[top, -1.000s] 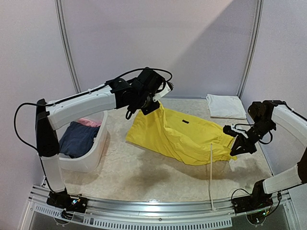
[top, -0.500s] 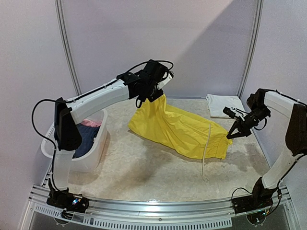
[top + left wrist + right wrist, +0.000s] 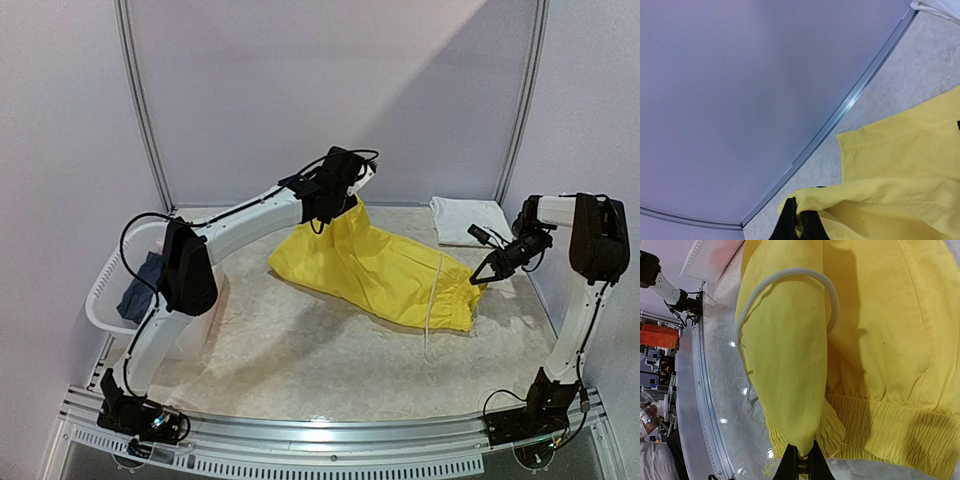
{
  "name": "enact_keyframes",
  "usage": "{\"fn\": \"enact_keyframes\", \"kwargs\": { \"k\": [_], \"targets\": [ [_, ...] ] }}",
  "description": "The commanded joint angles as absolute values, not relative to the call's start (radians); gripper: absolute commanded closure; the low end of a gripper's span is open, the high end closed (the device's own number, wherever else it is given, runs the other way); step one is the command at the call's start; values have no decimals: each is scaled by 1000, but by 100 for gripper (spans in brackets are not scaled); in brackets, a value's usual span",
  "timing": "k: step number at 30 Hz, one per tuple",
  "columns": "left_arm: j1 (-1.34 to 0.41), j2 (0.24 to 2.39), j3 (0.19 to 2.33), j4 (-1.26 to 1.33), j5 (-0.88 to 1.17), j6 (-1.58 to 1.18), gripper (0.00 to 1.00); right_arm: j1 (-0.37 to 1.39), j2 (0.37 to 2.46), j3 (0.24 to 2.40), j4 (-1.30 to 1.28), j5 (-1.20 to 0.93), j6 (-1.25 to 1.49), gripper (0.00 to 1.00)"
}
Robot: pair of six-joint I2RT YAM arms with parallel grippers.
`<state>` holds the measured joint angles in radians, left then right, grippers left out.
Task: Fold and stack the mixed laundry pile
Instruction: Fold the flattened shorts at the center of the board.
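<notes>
Left fingers (image 3: 338, 203) are up at the far middle of the table (image 3: 300, 360), and they're clamped on one corner of the yellow shorts (image 3: 380, 268). The left wrist view confirms it: black fingers (image 3: 789, 226) pressed together with a bunch of yellow cloth caught between them. Over on the right side, the right fingers (image 3: 482, 278) have the other end. From the right wrist view, the fingers (image 3: 791, 465) are pinched on a yellow fold right by the gathered elastic waistband (image 3: 890, 432). So the shorts are strung out between the two arms across the middle of the table, high at the left grip and sloping down toward the right. Whether the lower edge touches the table, I can't tell. The white drawstring (image 3: 432, 300) dangles loose from the waistband end, trailing down toward the near side. The folded white T-shirt (image 3: 470, 220) lies flat at the far right corner, just beyond the right fingers and apart from the shorts. On the left edge stands the white basket (image 3: 105, 290), a navy piece (image 3: 140, 292) inside it, partly hidden behind the left arm.
</notes>
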<state>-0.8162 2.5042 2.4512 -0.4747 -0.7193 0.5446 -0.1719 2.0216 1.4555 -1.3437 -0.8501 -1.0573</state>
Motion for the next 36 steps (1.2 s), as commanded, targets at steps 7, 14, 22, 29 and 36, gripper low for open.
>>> {"fn": "enact_keyframes", "kwargs": {
  "k": [7,14,22,29,36],
  "targets": [
    [-784,2726,2524,-34,-759,594,100,-237,2195,1612,-1477,-991,-859,100],
    [-775,2780,2544,24,-724,535,100,-256,2227,1599,-1358,-989,-741,100],
    [-798,2710,2495,86,-765,569,100,-261,2202,1583,-1373,-1011,-739,100],
    [-815,2433,2226,32,-794,578,100,-260,2054,1484,-1390,-935,-790,100],
    [-864,2156,1927,28,-860,585,100,-253,1927,1321,-1459,-922,-893,100]
  ]
}}
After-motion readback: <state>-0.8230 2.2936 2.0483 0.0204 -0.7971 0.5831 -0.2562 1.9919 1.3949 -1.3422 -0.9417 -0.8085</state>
